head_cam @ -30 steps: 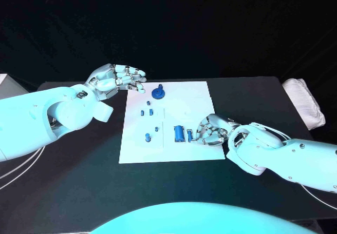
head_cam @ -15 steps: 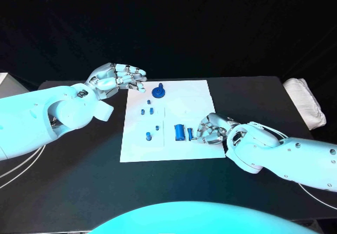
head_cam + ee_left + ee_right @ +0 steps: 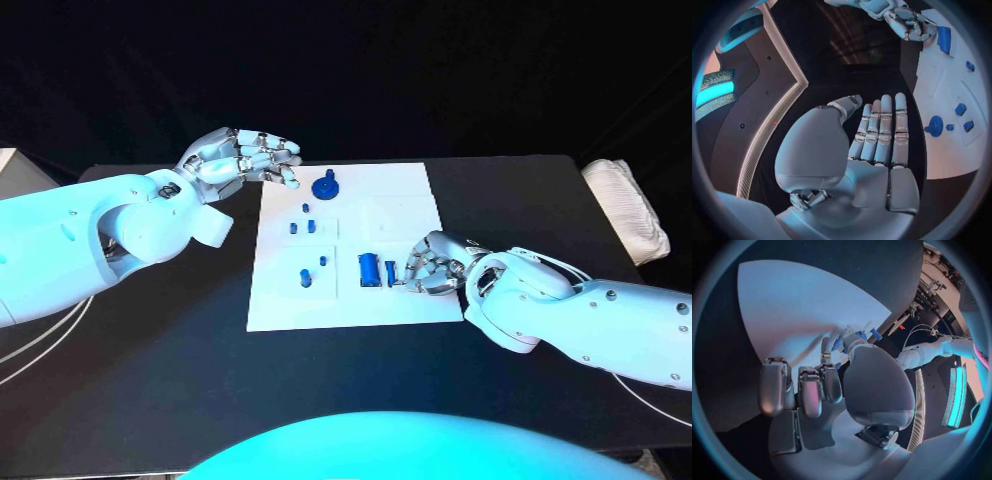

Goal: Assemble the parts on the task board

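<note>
Two white arms reach in over a black matte table (image 3: 173, 340), and between them lies the task board (image 3: 404, 215), a flat white rectangular plate with faint square outlines marked on it. At the table's far right edge sits a folded white cloth (image 3: 627, 210), soft and ridged.

Raised above the table just beside the board's far left corner, the left hand (image 3: 242, 160) is angled downward, its silver fingers straight and close together in the left wrist view, holding nothing. It touches neither the board nor any part.

Over the board's near right portion, the right hand (image 3: 430, 265) has its fingers curled downward. Its fingertips sit right at a slim blue part (image 3: 391, 273), and the right wrist view shows blue between thumb and fingers (image 3: 837, 344); whether it truly grips that piece or only touches it, I cannot tell.

Just beside that slim piece, on its left, lies the biggest of the parts, a glossy blue cylinder (image 3: 369, 271) resting on its side. Near the far edge stands a round blue knob-shaped part (image 3: 326, 187) with a short stem, close to the left hand but apart from it. Several small blue pegs (image 3: 304, 277) are scattered down the board's left half, well away from the right hand.
</note>
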{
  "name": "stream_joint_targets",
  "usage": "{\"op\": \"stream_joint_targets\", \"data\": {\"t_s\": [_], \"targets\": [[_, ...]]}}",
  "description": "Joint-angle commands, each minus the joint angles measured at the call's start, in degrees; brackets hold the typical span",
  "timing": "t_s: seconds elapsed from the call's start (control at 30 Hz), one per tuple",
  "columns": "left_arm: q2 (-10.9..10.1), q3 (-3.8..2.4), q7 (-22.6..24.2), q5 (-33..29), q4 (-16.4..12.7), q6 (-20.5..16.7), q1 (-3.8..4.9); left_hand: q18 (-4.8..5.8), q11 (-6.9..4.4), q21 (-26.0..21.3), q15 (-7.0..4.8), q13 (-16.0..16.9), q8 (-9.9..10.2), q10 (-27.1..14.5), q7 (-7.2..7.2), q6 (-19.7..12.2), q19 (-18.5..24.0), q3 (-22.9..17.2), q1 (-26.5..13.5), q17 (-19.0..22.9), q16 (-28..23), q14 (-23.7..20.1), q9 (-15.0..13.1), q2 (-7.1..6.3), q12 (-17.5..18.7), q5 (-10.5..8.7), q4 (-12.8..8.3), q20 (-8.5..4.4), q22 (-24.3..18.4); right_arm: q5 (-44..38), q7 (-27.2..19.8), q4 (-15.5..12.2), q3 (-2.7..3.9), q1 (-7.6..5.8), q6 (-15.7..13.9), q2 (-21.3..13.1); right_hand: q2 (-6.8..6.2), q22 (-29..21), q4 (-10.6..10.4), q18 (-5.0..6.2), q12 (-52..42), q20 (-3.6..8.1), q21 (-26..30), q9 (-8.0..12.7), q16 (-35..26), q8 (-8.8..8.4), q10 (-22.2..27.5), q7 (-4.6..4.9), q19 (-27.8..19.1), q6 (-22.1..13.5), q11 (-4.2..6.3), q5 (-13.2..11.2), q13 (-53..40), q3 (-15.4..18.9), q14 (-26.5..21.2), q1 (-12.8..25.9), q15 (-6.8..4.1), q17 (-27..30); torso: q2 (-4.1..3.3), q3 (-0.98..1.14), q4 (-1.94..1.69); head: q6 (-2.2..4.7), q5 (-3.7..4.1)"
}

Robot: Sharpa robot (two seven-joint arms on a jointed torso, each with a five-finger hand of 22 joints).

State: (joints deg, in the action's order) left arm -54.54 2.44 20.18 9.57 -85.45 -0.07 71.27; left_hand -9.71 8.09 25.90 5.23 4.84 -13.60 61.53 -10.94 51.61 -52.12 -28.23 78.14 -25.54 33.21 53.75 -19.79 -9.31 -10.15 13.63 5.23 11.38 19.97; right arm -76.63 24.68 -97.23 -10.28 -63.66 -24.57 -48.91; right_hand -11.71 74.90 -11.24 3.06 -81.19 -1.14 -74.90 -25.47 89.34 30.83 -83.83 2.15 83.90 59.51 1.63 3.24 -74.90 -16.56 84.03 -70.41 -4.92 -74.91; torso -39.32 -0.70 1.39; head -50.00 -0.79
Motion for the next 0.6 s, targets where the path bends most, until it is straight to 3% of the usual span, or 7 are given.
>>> {"op": "stream_joint_targets", "data": {"t_s": [0.03,0.3,0.47,0.6], "targets": [[-0.05,-0.02,0.22,-0.21,-0.09,1.32,0.0,-0.69,0.14,-0.13,0.22,0.09,0.21,-0.12,-0.2,0.08,-0.43,0.09,-0.1,-0.05,-0.27,-0.01,-0.03,0.2,0.38,0.21,0.31,-0.14,-0.05,1.68,-1.46,-0.17,-0.02,0.03,0.2,-0.51,-0.4,11.57,0.32,-0.47,0.52,0.37,0.76,0.1,-0.32,0.07,-2.71,0.15,4.21,-0.42,0.18,0.29,-10.75,0.23,5.63,-0.45,-0.43,-13.65,0.01,-0.01,-0.06,0.0,0.05],[-0.18,-0.02,0.17,-0.21,-0.06,1.3,0.0,-0.69,0.14,-0.13,0.22,0.09,0.21,-0.12,-0.2,0.08,-0.43,0.09,-0.1,-0.05,-0.27,-0.01,-0.03,0.2,0.38,0.21,0.31,-0.14,-0.05,5.21,-6.74,-1.59,-0.01,0.02,-3.63,-2.02,-0.94,11.27,-0.12,-0.27,1.32,0.26,2.12,0.26,-0.62,-0.07,-2.33,0.42,4.0,-0.72,-0.05,0.65,-10.39,1.07,5.52,-0.29,-0.24,-13.21,0.04,-0.02,0.01,0.0,-0.07],[-0.14,-0.02,0.22,-0.21,-0.04,1.31,0.0,-0.69,0.14,-0.13,0.22,0.09,0.21,-0.12,-0.2,0.08,-0.43,0.09,-0.1,-0.05,-0.27,-0.01,-0.03,0.2,0.38,0.21,0.31,-0.14,-0.05,7.51,-12.24,-2.86,0.13,-0.23,-8.28,-2.86,-0.51,11.18,-0.55,-0.21,1.58,0.19,2.5,0.4,-0.7,-0.11,-2.17,0.46,3.92,-0.91,-0.12,2.04,-10.3,1.24,5.49,-0.78,-0.17,-13.1,0.08,-0.04,0.01,0.04,-0.11],[-0.09,-0.02,0.25,-0.21,-0.02,1.32,0.0,-0.69,0.14,-0.13,0.22,0.09,0.21,-0.12,-0.2,0.08,-0.43,0.09,-0.1,-0.05,-0.27,-0.01,-0.03,0.2,0.38,0.21,0.31,-0.14,-0.05,6.64,-13.66,-3.33,0.22,-0.6,-8.96,-2.65,-0.23,11.23,-0.43,-0.24,1.38,0.19,2.28,0.45,-0.59,-0.04,-2.25,0.35,3.95,-0.82,-0.04,2.58,-10.4,0.92,5.54,-1.54,-0.22,-13.28,0.05,-0.03,-0.04,0.18,-0.04]]}}
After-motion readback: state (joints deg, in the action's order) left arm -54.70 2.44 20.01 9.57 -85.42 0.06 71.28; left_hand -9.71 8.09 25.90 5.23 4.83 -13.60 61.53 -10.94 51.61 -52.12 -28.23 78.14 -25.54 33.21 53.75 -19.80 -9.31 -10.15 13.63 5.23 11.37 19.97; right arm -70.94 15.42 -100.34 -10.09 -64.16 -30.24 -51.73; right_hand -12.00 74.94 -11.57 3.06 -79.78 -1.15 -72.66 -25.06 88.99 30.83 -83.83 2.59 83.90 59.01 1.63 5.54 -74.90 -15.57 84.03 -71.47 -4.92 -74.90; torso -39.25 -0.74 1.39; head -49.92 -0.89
